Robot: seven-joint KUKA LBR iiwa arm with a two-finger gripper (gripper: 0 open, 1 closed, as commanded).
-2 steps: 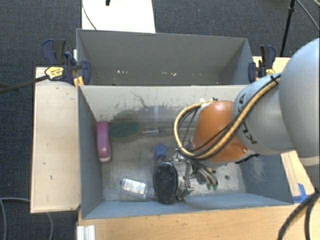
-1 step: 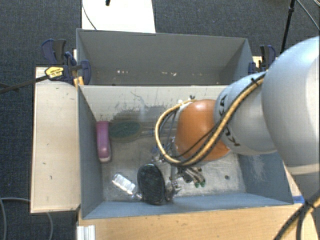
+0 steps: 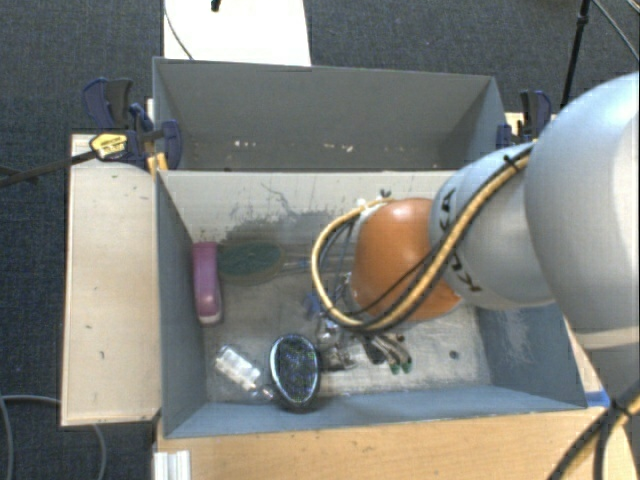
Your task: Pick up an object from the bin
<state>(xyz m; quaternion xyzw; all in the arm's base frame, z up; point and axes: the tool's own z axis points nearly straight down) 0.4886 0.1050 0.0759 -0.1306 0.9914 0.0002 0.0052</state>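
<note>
— What did the grey bin point(image 3: 176, 318) hold?
— Mostly the arm point(image 3: 580, 208), reaching in from 3 o'clock, with its orange cover point(image 3: 395, 258) and looped cables over the middle.
— And the gripper point(image 3: 340, 346)?
— It was low, toward 6 o'clock. The jaws showed below the cables, but I couldn't make out how they stood.
— Loose things?
— A dark green oval brush point(image 3: 250, 260) lay at 10 o'clock and a pink oblong piece point(image 3: 207, 283) at 9, by the wall. A round dark mesh-faced disc point(image 3: 296, 368) lay nearest, just beside the gripper at its 8 o'clock. A small clear plastic bit point(image 3: 238, 368) lay at 7.
</note>
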